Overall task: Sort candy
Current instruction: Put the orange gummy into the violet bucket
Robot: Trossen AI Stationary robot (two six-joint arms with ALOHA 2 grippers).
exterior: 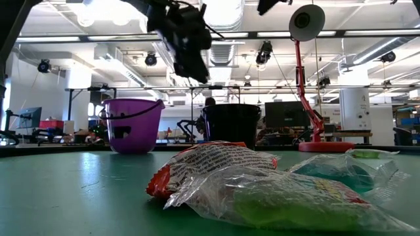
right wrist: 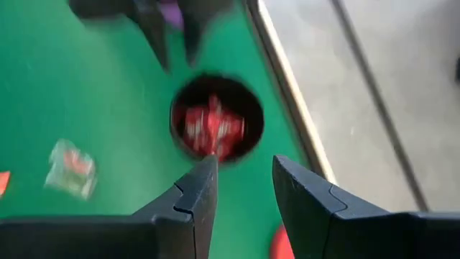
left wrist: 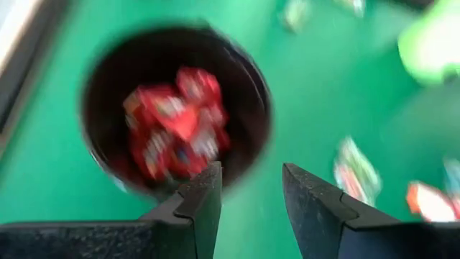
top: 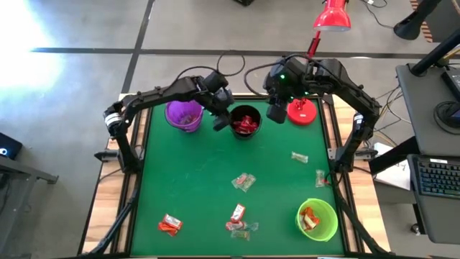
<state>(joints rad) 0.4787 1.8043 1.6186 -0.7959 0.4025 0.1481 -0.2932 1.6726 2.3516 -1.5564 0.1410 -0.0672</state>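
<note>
The black cup (top: 245,121) at the back of the green table holds red-wrapped candy (left wrist: 176,126). My left gripper (top: 219,119) hovers just left of this cup, open and empty (left wrist: 251,173). My right gripper (top: 275,111) hangs to the cup's right, also open with nothing between its fingers (right wrist: 244,162). A purple cup (top: 184,115) stands left of the black one. The green cup (top: 317,219) at the front right holds orange-red candy. Loose candy lies on the mat at the centre (top: 244,182), right (top: 299,157), front left (top: 170,225) and front centre (top: 238,213).
A red desk lamp's base (top: 302,111) stands on the table's back right corner, close to my right gripper. In the low view, a red-wrapped candy (exterior: 203,167) and a clear green one (exterior: 289,196) lie right in front of the camera.
</note>
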